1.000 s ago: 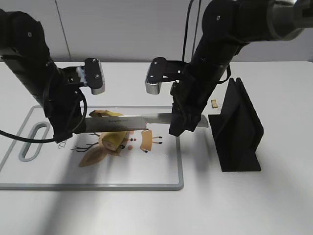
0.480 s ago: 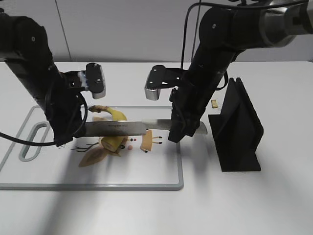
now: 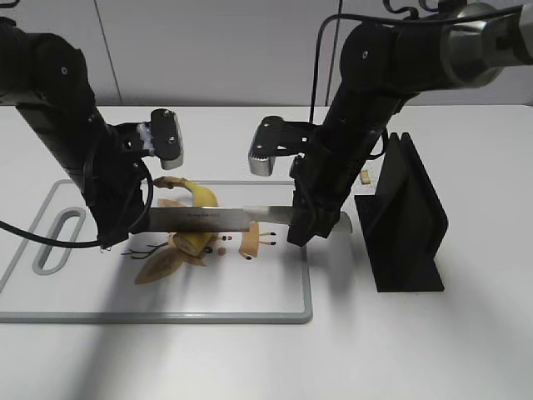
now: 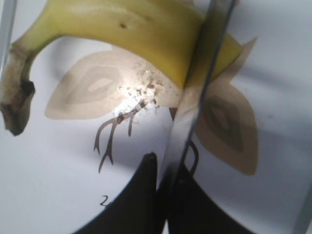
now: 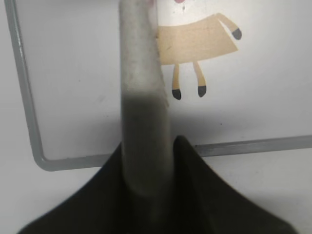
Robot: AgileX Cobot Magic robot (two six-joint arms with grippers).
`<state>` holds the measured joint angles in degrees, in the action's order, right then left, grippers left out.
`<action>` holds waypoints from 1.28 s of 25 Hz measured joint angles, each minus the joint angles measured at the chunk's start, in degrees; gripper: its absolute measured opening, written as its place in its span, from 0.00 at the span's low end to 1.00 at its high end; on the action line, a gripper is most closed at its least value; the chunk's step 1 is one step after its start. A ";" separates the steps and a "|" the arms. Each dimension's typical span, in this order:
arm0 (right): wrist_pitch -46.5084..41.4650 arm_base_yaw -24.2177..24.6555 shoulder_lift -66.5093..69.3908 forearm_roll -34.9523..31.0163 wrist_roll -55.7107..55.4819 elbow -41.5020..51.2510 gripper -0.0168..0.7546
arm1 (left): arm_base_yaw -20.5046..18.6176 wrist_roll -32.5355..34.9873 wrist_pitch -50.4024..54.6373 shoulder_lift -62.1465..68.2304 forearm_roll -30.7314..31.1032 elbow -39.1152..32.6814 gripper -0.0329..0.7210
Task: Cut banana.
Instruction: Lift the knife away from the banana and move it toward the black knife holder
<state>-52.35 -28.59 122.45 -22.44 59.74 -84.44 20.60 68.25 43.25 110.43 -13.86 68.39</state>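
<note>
The banana [image 3: 201, 194] lies on the white cutting board [image 3: 233, 292], its stem to the back left and its other end [image 3: 190, 242] in front of the blade. A long knife [image 3: 225, 218] lies level across it. My left gripper [image 3: 123, 227] is shut on the knife's left end and my right gripper [image 3: 301, 227] is shut on its right end. In the left wrist view the blade [image 4: 195, 97] crosses the banana [image 4: 122, 29] just beyond my jaws [image 4: 165, 168]. The right wrist view shows my jaws [image 5: 148, 146] shut on the knife [image 5: 141, 73].
A black knife stand [image 3: 408, 217] stands right of the board. A small tan scrap [image 3: 365, 176] lies behind it on the table. A tan deer drawing [image 3: 250, 242] is printed on the board, also seen in the right wrist view [image 5: 195, 44].
Both arms have brought the knife straight down. The blade covered the banana's back part before; now the banana's back curve and stem show behind it.
</note>
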 joint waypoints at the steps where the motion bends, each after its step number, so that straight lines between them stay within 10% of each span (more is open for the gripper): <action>1: 0.40 0.00 0.00 -0.13 0.00 0.46 0.27 | 0.00 0.00 -0.01 0.38 0.00 0.00 0.05; 32: 1.96 0.01 -5.80 -0.94 1.06 2.64 0.28 | 0.12 -0.48 2.18 -7.41 0.88 -0.64 0.06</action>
<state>-50.39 -28.58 116.64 -23.38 60.80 -81.80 20.72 67.78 45.44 103.02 -12.98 67.75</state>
